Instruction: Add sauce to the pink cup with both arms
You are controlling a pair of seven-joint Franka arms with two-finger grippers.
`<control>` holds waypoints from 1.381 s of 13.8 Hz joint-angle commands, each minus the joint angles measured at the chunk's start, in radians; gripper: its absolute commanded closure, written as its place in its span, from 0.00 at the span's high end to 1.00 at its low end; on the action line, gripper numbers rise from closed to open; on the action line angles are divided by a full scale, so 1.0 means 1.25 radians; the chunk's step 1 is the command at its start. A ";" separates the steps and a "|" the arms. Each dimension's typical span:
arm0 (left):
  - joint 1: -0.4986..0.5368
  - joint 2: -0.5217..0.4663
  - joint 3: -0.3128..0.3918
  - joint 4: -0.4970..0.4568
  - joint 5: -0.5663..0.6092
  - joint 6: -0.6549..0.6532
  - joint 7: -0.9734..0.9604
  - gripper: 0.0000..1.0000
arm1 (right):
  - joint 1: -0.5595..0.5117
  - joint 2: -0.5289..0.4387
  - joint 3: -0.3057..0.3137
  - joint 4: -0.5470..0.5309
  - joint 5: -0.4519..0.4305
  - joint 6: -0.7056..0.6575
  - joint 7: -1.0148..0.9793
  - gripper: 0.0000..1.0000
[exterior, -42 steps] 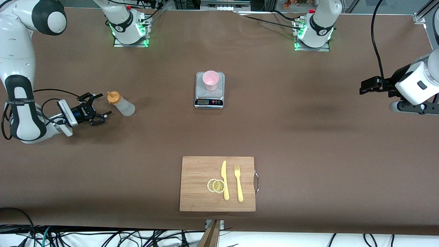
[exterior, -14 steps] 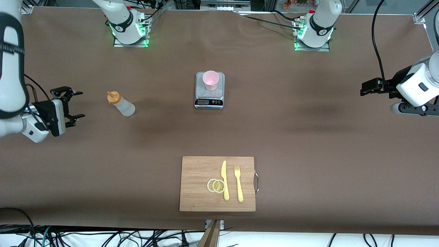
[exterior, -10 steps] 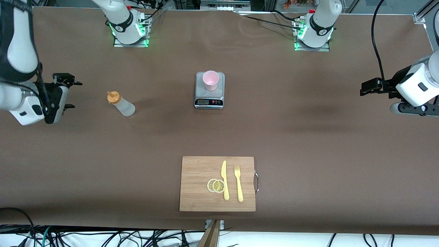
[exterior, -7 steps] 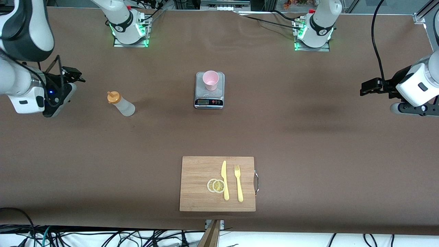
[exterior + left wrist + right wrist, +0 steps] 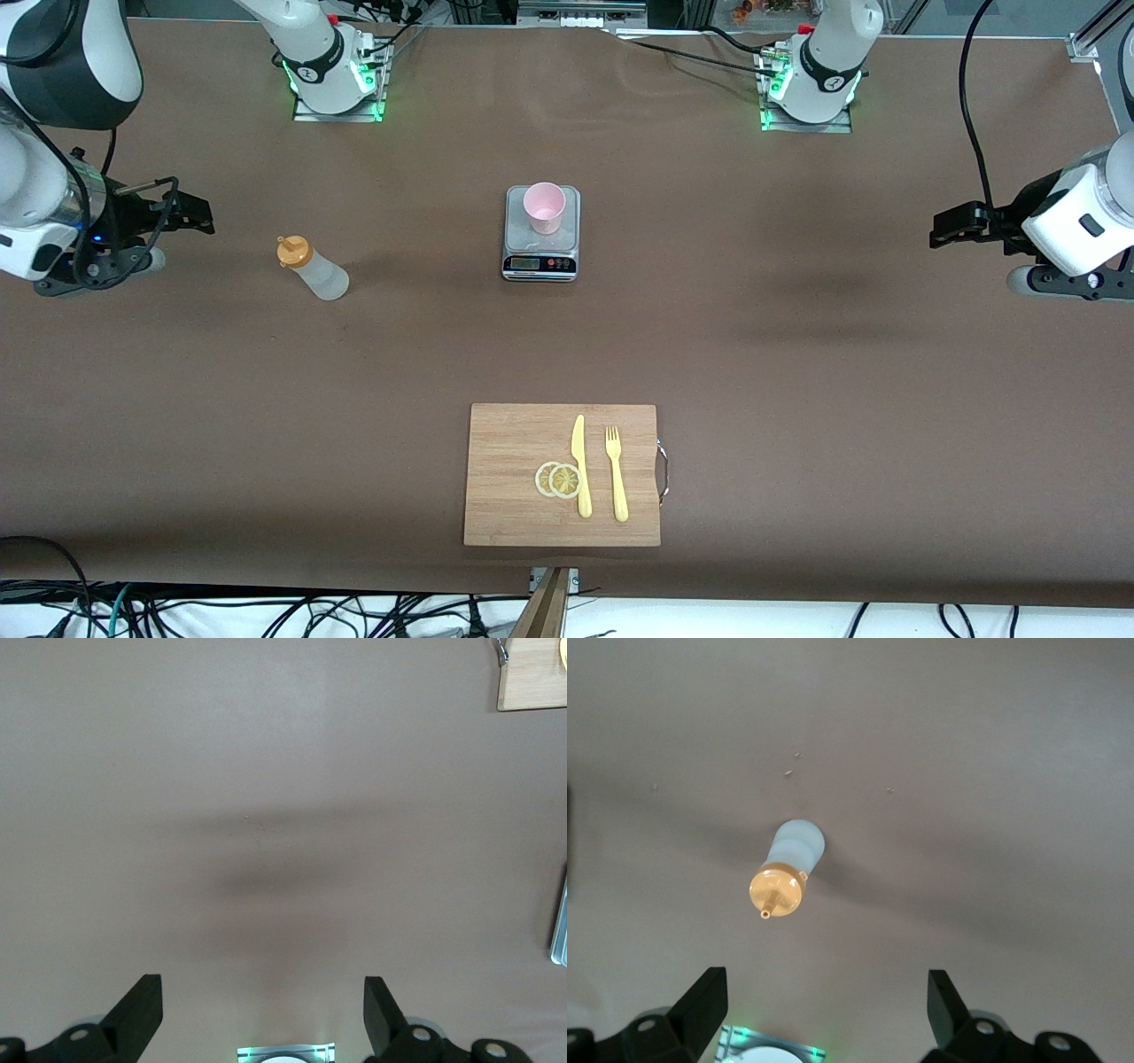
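Note:
The sauce bottle (image 5: pixel 312 268), whitish with an orange nozzle cap, stands on the brown table toward the right arm's end. In the right wrist view the sauce bottle (image 5: pixel 788 870) shows from above, well apart from the fingers. The pink cup (image 5: pixel 544 206) sits on the steel plate of a small scale (image 5: pixel 541 252) at mid-table. My right gripper (image 5: pixel 191 215) (image 5: pixel 824 1003) hangs open and empty over the table's end, clear of the bottle. My left gripper (image 5: pixel 948 227) (image 5: pixel 262 1010) waits open and empty over bare table at the left arm's end.
A wooden cutting board (image 5: pixel 509 443) lies nearer the front camera than the scale, carrying a yellow knife (image 5: pixel 580 465), a yellow fork (image 5: pixel 617 474) and two lemon slices (image 5: pixel 558 479). The board's corner (image 5: pixel 532 678) shows in the left wrist view.
My right arm has drawn back from the bottle toward the table's end, lifted and turned its open gripper. The bottle, the cup and the left arm have not moved.

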 commanded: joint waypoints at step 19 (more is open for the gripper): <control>-0.001 0.011 -0.004 0.022 0.010 -0.005 -0.002 1.00 | -0.078 -0.135 0.000 -0.006 0.008 0.054 0.173 1.00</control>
